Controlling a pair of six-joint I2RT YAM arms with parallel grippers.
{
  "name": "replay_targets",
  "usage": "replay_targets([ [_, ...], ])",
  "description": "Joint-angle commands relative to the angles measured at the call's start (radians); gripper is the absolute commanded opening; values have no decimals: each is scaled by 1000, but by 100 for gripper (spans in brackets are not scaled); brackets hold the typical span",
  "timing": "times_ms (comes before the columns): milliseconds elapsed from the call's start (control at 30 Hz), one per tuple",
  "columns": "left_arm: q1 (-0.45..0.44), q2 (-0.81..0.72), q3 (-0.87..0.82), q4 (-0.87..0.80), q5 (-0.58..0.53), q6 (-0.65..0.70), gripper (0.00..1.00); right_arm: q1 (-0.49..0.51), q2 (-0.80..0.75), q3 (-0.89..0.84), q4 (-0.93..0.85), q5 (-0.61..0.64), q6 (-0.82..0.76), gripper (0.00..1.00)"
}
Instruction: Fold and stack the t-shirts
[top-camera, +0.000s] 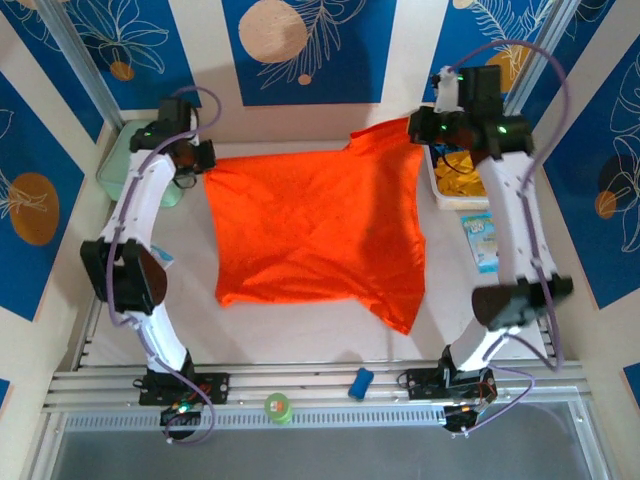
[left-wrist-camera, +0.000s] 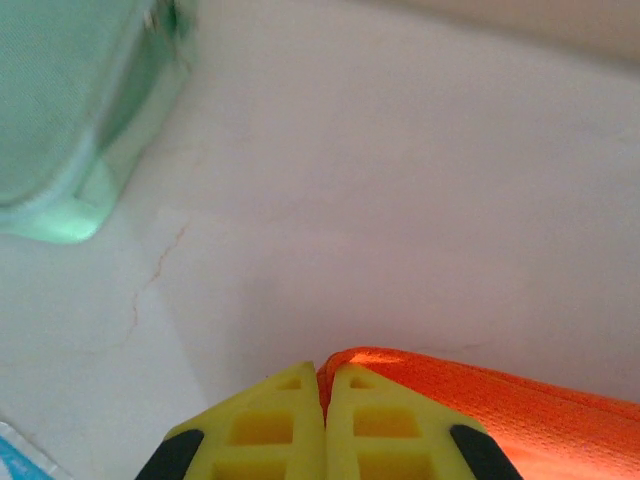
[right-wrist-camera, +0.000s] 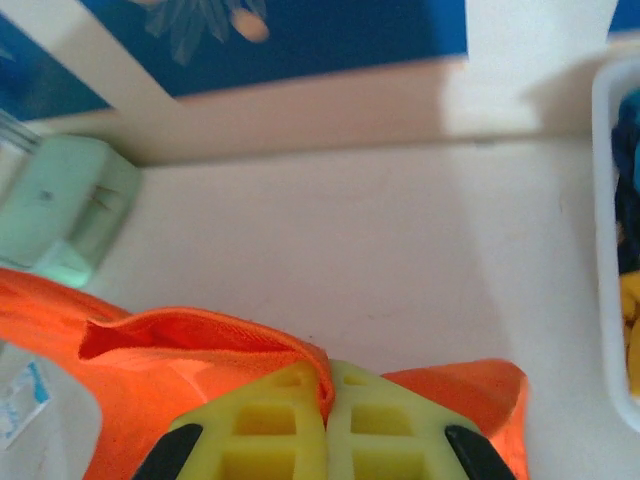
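**Both Grippers Pinch the Orange Shirt's Far Edge**

I had the left gripper (left-wrist-camera: 322, 388) pressed together on the far left corner of the orange t-shirt (top-camera: 320, 235), which hung stretched above the table (top-camera: 300, 335) between the arms. The right gripper (right-wrist-camera: 326, 378) pinched a raised fold at the shirt's far right corner. A pale green case (left-wrist-camera: 60, 120) sat ahead and left of the left gripper. A white bin (right-wrist-camera: 606, 250) with the yellow t-shirt (right-wrist-camera: 630, 335) and the blue t-shirt (right-wrist-camera: 628, 150) stood right of the right gripper.
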Motion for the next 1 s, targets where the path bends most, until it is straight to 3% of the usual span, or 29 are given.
replay_targets([
  [0,7,-133,79,-100,35,35,0,15,-142,-70,27,-14,-79,0],
  [167,7,-301,128,-161,64,53,0,71,-399,-108,88,4,-129,0],
  [300,7,-416,166,-211,75,56,0,95,-505,-26,40,-7,-119,0],
  [700,7,-659,347,-375,23,56,0,74,-558,375,-221,-91,-80,0],
  [967,7,-656,403,-380,-13,80,0,88,-580,326,-225,-6,-121,0],
])
